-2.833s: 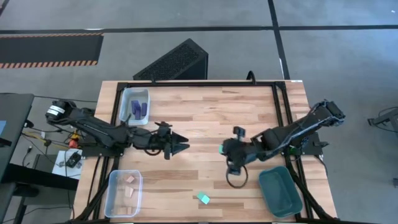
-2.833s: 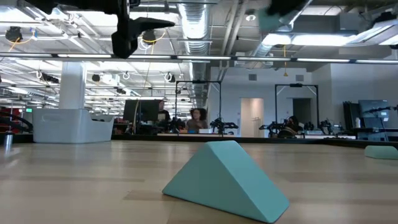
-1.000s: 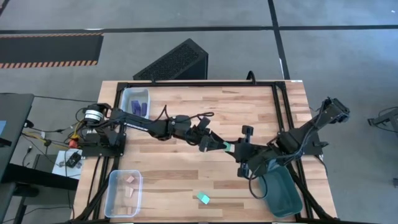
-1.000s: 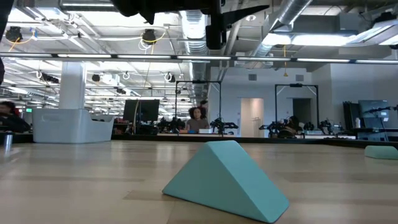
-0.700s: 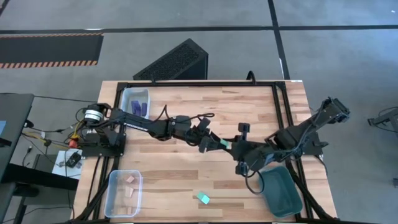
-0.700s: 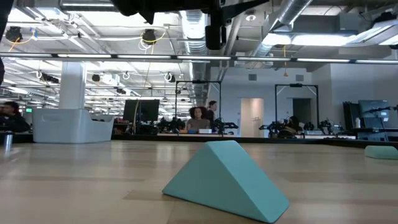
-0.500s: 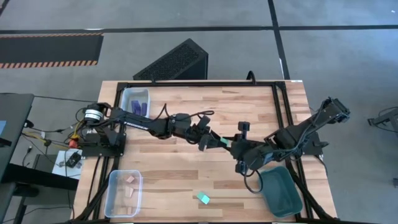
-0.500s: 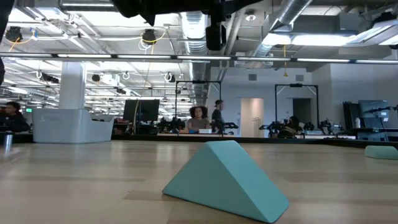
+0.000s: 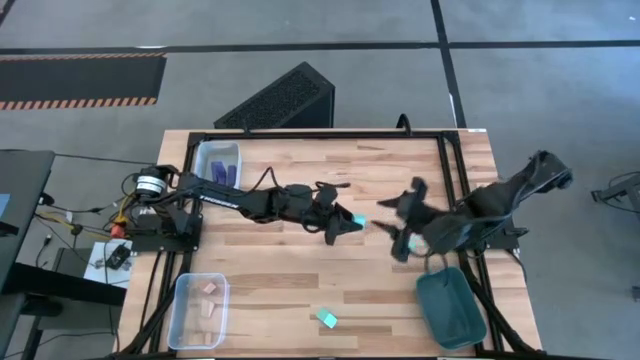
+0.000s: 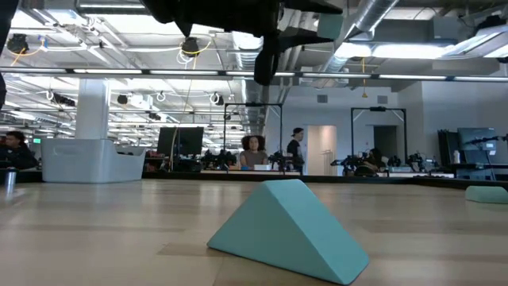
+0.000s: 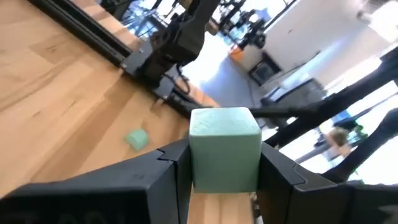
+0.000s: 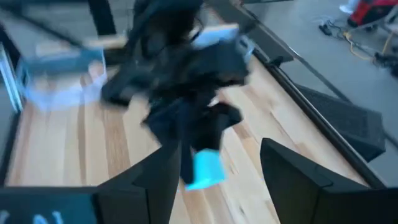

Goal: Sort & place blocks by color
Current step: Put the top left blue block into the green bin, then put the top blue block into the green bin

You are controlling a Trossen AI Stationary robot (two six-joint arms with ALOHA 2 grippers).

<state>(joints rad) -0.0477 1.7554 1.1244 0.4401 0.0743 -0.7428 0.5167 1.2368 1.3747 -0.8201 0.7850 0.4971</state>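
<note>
A light teal cube (image 11: 224,149) is up in the air over the middle of the table, and my left gripper (image 9: 349,222) is shut on it. A little to its right, my right gripper (image 9: 398,233) stands open and apart from the cube, with nothing between its fingers (image 12: 163,177). A teal wedge block (image 9: 327,319) lies flat on the table near the front edge; it fills the low view (image 10: 286,230). My left gripper pinches the teal cube by two opposite side faces (image 11: 194,163), one finger on each. The fingers reach nearly level from the table's left side toward the right. The cube sits upright between them, lifted clear of the table.
A clear bin (image 9: 219,168) with dark blue-purple bars stands at the far left corner. Another clear bin (image 9: 201,309) with tan pieces sits at the near left. A dark teal tray (image 9: 451,308) rests at the near right, below my right arm.
The two grippers met over the table's middle with the teal cube between them. My right gripper has let go of the cube, risen and drawn back toward the table's right edge. The cube stays aloft in my left gripper, which has rolled a little.
</note>
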